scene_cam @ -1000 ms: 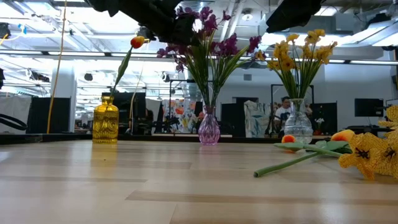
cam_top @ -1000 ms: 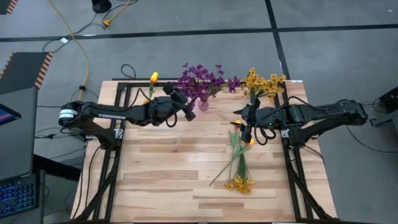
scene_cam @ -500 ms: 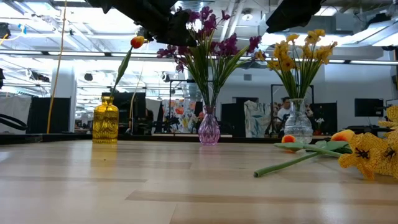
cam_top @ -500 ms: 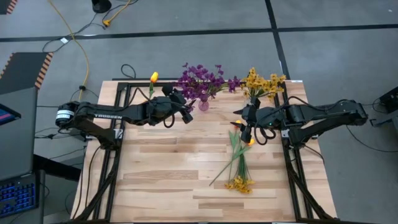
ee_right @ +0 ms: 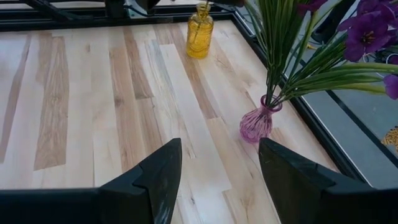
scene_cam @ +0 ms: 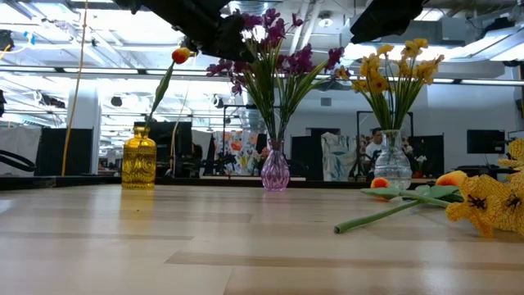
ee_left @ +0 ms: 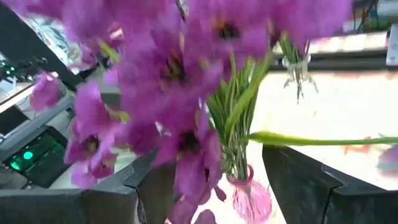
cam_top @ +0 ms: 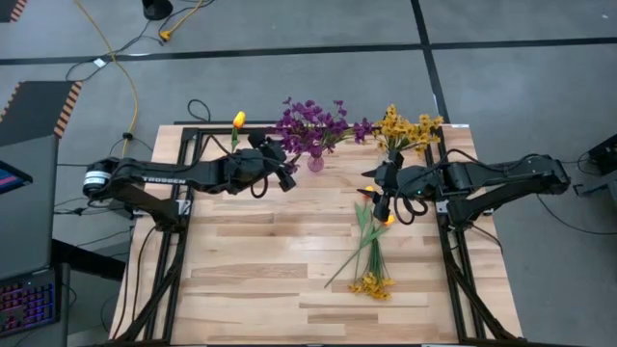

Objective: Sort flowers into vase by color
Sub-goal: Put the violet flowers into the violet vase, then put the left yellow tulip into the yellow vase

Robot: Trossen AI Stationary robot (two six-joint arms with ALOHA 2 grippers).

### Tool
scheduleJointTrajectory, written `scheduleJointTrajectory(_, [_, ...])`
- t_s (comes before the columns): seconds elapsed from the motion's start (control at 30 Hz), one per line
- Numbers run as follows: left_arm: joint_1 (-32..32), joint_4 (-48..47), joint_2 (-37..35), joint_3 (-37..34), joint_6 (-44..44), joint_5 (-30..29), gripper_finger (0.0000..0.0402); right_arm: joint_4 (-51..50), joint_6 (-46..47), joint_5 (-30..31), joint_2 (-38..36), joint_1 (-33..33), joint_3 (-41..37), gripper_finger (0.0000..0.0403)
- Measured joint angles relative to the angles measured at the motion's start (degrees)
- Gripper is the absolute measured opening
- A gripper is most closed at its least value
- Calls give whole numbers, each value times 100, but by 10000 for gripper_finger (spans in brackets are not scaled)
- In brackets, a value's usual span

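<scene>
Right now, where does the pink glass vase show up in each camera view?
High view: pink glass vase at the table's far edge, under purple blossoms, beside the left gripper.
Low view: centre.
Left wrist view: near the bottom, right of centre.
Right wrist view: right of centre.
Shared landmark: the purple flowers standing in it.

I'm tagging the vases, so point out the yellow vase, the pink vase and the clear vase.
yellow vase (scene_cam: 139, 164), low view, middle of its body
pink vase (scene_cam: 274, 174), low view, its bulb
clear vase (scene_cam: 392, 168), low view, its lower body
</scene>
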Motion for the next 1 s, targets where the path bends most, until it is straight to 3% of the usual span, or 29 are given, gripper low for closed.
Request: scheduleJointTrajectory(1.0, [-4, -1825, -1280, 0, -339, 225, 227, -20, 243, -4, 0, 4, 2, 239])
